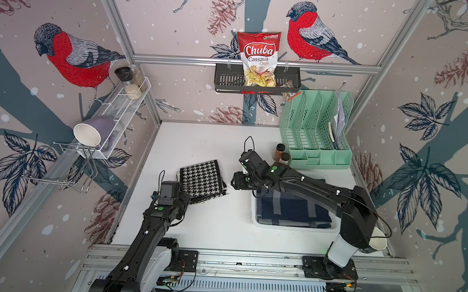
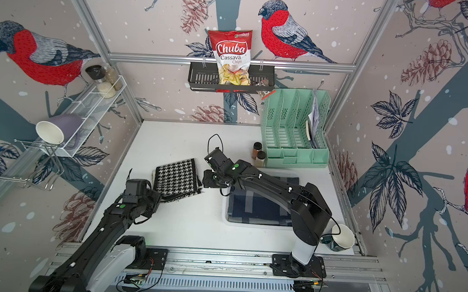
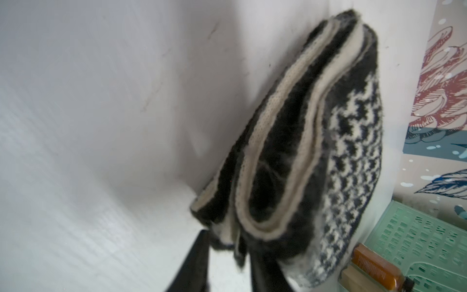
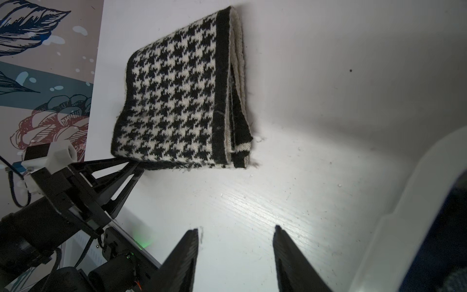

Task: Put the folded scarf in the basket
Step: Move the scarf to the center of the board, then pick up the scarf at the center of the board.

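The white worktop is walled at 9, 12 and 3 o'clock and railed at 6. Its bare stretches lie from the centre out to 11 o'clock and along the front, between the two arm bases.

The right arm rises from its base at 5 o'clock, bends sharply and runs low across the basket toward the centre. The left arm slants up from 7 o'clock toward the near edge of the scarf.

The basket sits at 4 o'clock, with a navy cloth filling it, and the right arm covers its far half. The green organiser fills the 1 o'clock corner.

The scarf lies folded flat on the worktop at 9 o'clock of the basket, apart from its rim with a bare strip between. Its layered edges face the basket.

The right end effector hovers over that strip, fingers apart and holding nothing. The left end effector meets the scarf's near corner. Its wrist view shows cloth between two blurred fingers, and I cannot tell whether they clamp it.

Two jars stand just beside the organiser's front.
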### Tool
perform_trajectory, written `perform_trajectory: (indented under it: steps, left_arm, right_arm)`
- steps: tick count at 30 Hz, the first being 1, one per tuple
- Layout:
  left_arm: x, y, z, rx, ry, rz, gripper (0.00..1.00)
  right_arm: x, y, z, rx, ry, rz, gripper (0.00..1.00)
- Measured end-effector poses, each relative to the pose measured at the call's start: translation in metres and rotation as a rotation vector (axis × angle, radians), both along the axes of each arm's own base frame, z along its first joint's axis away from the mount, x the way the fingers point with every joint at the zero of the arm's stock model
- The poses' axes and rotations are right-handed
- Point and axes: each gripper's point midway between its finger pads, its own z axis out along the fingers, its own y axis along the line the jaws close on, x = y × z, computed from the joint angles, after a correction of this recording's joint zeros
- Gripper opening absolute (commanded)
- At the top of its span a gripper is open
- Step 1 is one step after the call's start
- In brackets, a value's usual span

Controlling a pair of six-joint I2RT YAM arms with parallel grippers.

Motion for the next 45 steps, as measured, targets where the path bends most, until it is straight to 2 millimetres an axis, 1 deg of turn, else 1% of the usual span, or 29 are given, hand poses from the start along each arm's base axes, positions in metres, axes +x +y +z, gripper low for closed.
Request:
perform_trajectory:
  steps: [2, 3, 9, 11, 14, 17, 19, 20, 21, 25, 26, 29, 31, 34, 36, 38, 42, 45]
  left_arm:
    - [0.001, -0.002, 0.01, -0.004, -0.027, -0.006, 0.54]
    - [0.002, -0.004, 0.017, -0.014, -0.044, -0.015, 0.55]
    - [0.001, -0.015, 0.042, -0.056, -0.07, -0.057, 0.56]
    - [0.002, -0.017, 0.053, -0.062, -0.088, -0.064, 0.56]
    - [0.004, -0.019, 0.07, -0.07, -0.117, -0.077, 0.56]
    - [0.011, -0.02, 0.084, -0.05, -0.126, -0.106, 0.56]
    - [0.022, -0.016, 0.089, -0.014, -0.098, -0.135, 0.56]
    - [0.031, -0.01, 0.089, 0.02, -0.072, -0.149, 0.57]
    - [0.039, -0.003, 0.089, 0.054, -0.051, -0.158, 0.61]
    - [0.056, 0.016, 0.095, 0.166, -0.023, -0.21, 0.78]
    - [0.058, 0.022, 0.095, 0.197, -0.02, -0.218, 0.8]
    - [0.057, 0.039, 0.084, 0.233, 0.01, -0.213, 0.81]
    - [0.054, 0.049, 0.063, 0.232, 0.054, -0.207, 0.81]
    - [0.047, 0.051, 0.032, 0.179, 0.103, -0.214, 0.82]
    - [0.047, 0.049, 0.018, 0.141, 0.105, -0.226, 0.83]
    - [0.051, 0.046, 0.014, 0.116, 0.088, -0.233, 0.83]
    - [0.069, 0.043, 0.015, 0.096, 0.022, -0.259, 0.81]
    - [0.074, 0.043, 0.006, 0.085, 0.027, -0.277, 0.79]
  right_arm:
    - [0.002, 0.001, 0.0, 0.001, 0.0, -0.002, 0.55]
    - [0.002, 0.002, -0.001, -0.001, 0.0, -0.001, 0.55]
    - [0.008, 0.006, -0.002, 0.002, 0.006, -0.001, 0.58]
    - [0.011, 0.007, 0.0, 0.007, 0.003, -0.003, 0.6]
    - [0.014, 0.009, 0.001, 0.014, 0.008, -0.002, 0.66]
    - [0.016, 0.012, 0.0, 0.02, 0.016, 0.002, 0.72]
    - [0.018, 0.016, -0.001, 0.02, 0.015, 0.008, 0.74]
    - [0.02, 0.019, -0.001, 0.023, 0.01, 0.02, 0.75]
    - [0.022, 0.021, -0.003, 0.022, 0.015, 0.021, 0.75]
    - [0.028, 0.026, -0.01, 0.03, 0.039, 0.029, 0.76]
    - [0.031, 0.027, -0.012, 0.033, 0.047, 0.03, 0.77]
    - [0.039, 0.033, -0.017, 0.042, 0.06, 0.038, 0.77]
    - [0.043, 0.041, -0.021, 0.049, 0.069, 0.052, 0.77]
    - [0.045, 0.052, -0.031, 0.056, 0.093, 0.073, 0.78]
    - [0.049, 0.059, -0.038, 0.059, 0.107, 0.08, 0.78]
    - [0.053, 0.064, -0.044, 0.064, 0.12, 0.085, 0.79]
    - [0.063, 0.071, -0.061, 0.067, 0.15, 0.086, 0.79]
    - [0.068, 0.075, -0.075, 0.067, 0.173, 0.088, 0.79]
